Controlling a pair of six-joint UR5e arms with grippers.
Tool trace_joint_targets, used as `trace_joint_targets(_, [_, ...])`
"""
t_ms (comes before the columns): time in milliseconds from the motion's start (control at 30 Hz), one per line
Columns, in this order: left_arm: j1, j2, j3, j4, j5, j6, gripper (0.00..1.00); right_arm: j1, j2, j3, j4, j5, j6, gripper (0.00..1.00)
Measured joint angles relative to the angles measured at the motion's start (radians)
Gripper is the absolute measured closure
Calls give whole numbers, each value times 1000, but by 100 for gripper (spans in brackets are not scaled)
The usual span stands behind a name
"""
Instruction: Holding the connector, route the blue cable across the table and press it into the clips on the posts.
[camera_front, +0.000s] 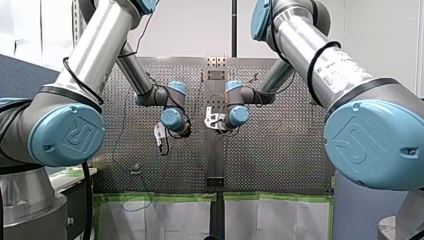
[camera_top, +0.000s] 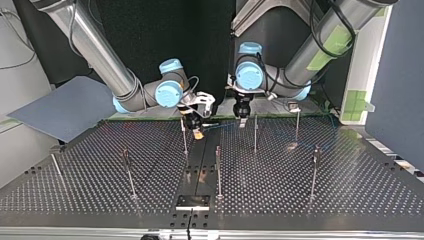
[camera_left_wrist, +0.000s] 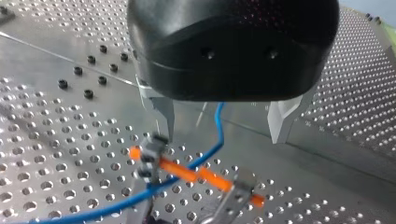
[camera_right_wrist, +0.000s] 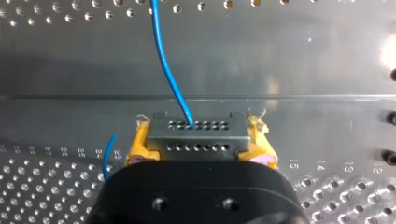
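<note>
Between the yellow pads (camera_right_wrist: 139, 142) of my right end effector (camera_right_wrist: 201, 140) sits the connector (camera_right_wrist: 196, 137), clamped at both short ends. Its long axis runs from pad to pad. Its face, which carries two rows of holes, points toward my right wrist camera. The cable (camera_right_wrist: 164, 60) leaves one hole in the row farther from the end effector body and runs ahead across the bench.

My left end effector (camera_left_wrist: 224, 134) hangs above the bench just beside the right one. Its metal fingers (camera_left_wrist: 164, 112) stand apart and grip nothing. The cable passes through the gap between them; whether it touches them cannot be told. Ahead of the fingertips the cable bends and crosses an orange bar (camera_left_wrist: 191, 172). Thin posts (camera_top: 255, 132) stand upright near both end effectors.
</note>
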Motion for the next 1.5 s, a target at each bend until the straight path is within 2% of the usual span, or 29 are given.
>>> trace_joint_targets(267, [2,-64,76,-16,4,-5,0,0,0,0,-1,1,2,100])
trace_joint_targets(500, [3,-112,100,-20,-14,-4,0,-1,0,0,0,0,2,100])
trace_joint_targets(533, [2,-114,101,-21,-19,-2,4,-1,0,0,0,0,2,100])
trace_joint_targets(567, [1,-115,101,-23,-26,2,15,-1,0,0,0,0,2,100])
trace_joint_targets(600, [0,-116,101,-23,-34,5,15,-1,0,0,0,0,2,100])
trace_joint_targets(633, [-1,-117,102,-24,-42,7,38,0,0,0,0,0,2,100])
trace_joint_targets(667, [-3,-117,102,-25,-54,10,43,-1,0,0,0,0,2,100])
trace_joint_targets(700, [-4,-117,102,-25,-62,12,43,-1,0,0,0,0,2,100])
trace_joint_targets(767, [-6,-116,102,-24,-75,15,75,-1,0,0,0,0,2,100])
trace_joint_targets(800, [-7,-116,102,-23,-78,16,75,-1,0,0,0,0,2,100])
trace_joint_targets(867, [-9,-116,103,-21,-82,17,96,-1,0,0,0,0,2,100])
trace_joint_targets(933, [-10,-115,106,-21,-84,18,100,-1,0,0,0,0,1,100])
trace_joint_targets(1200, [-13,-105,108,-27,-85,17,100,-1,-5,-4,6,0,-3,100])
trace_joint_targets(1400, [-15,-68,107,-58,-86,16,100,-1,-45,-6,17,-1,1,100])
trace_joint_targets(1500, [-19,-37,107,-77,-87,17,100,-3,-75,-6,27,-1,9,100])
